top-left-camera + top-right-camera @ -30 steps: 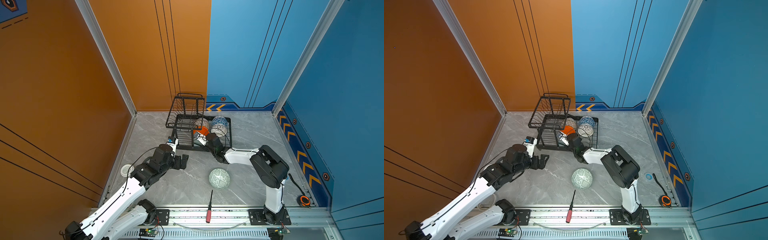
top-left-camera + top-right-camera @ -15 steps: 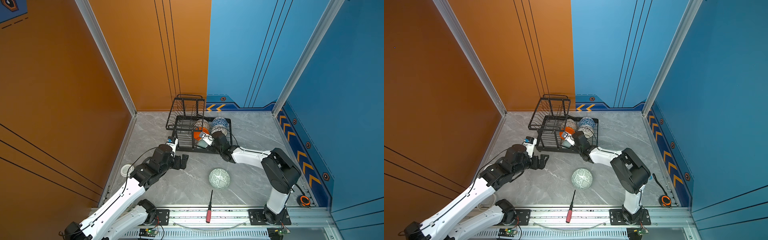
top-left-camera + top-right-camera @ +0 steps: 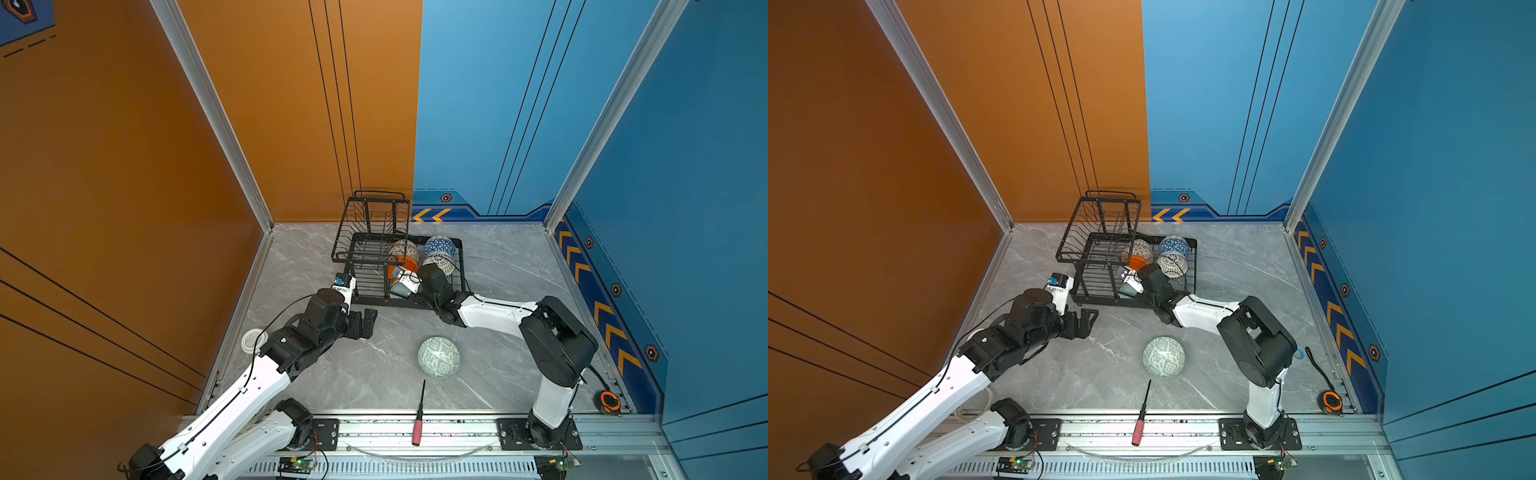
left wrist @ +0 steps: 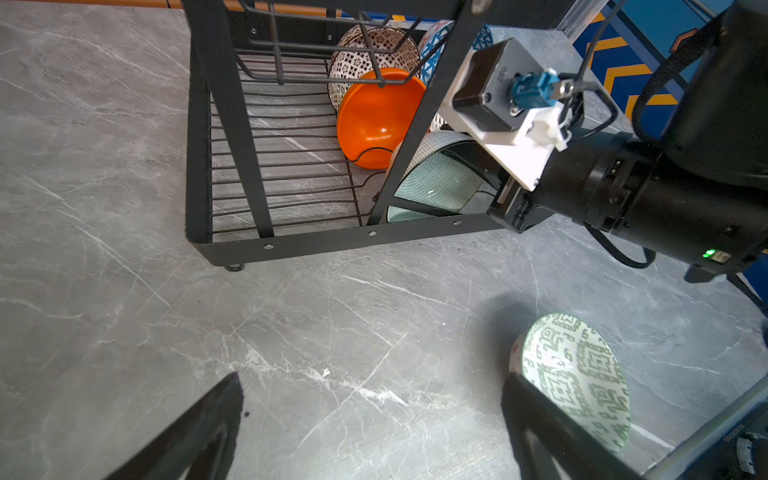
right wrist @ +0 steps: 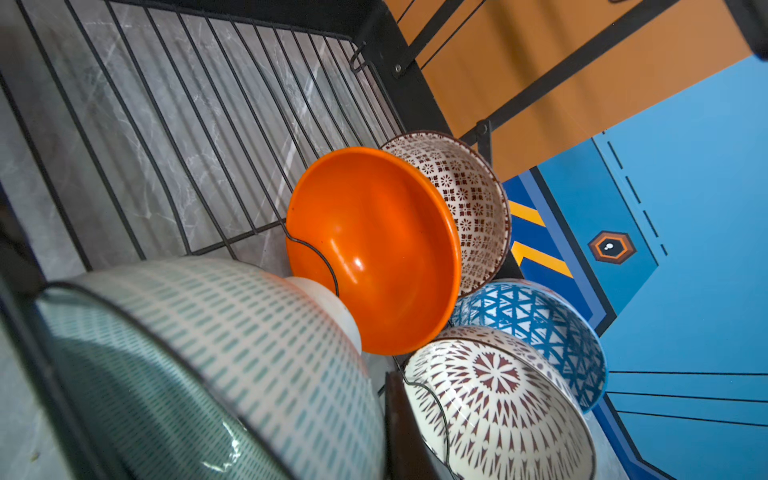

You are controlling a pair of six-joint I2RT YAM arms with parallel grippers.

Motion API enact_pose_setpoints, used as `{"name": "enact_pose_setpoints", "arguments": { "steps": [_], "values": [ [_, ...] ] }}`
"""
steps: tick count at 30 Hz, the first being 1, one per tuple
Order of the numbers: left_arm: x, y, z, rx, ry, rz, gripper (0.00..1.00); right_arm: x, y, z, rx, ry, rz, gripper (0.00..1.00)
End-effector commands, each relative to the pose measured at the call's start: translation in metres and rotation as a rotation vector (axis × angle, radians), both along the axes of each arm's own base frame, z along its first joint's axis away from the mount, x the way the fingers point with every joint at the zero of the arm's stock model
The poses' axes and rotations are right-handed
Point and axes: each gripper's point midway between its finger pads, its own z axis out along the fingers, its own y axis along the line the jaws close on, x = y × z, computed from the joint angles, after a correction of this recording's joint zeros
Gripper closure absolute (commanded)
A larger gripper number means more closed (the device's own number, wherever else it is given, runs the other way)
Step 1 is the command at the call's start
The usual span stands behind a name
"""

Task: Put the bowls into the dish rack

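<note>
My right end effector [image 3: 410, 291] stays clamped on the rim of the pale mint bowl [image 5: 208, 353]. In the last second my arm has shifted a little to the right, carrying that bowl inside the dish rack [image 4: 332, 241]. It is tilted, its foot close to the orange bowl [image 5: 374, 249] just ahead. Release looks due next. My left end effector [image 3: 363, 324] hangs open. The grey-green bowl [image 3: 438, 357] lies near it on the table [image 3: 332, 374], unloaded.

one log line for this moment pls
right tool shut on mint bowl in dish rack | left tool open | grey-green bowl on table
</note>
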Motion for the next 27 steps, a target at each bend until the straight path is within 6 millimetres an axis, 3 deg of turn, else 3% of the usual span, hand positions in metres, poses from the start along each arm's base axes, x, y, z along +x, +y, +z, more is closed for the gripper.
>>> {"name": "enact_pose_setpoints", "arguments": {
  "steps": [1, 20, 27],
  "values": [
    [-0.003, 0.002, -0.001, -0.011, 0.003, 0.004, 0.02, 0.015, 0.013, 0.030, 0.030, -0.119, -0.025, 1.00],
    [-0.003, 0.002, -0.004, -0.005, 0.009, 0.004, 0.02, 0.033, 0.010, 0.068, 0.086, -0.381, -0.149, 1.00],
    [-0.003, 0.002, -0.005, -0.004, 0.012, 0.003, 0.02, 0.039, 0.012, 0.061, 0.129, -0.415, -0.185, 1.00]
  ]
}}
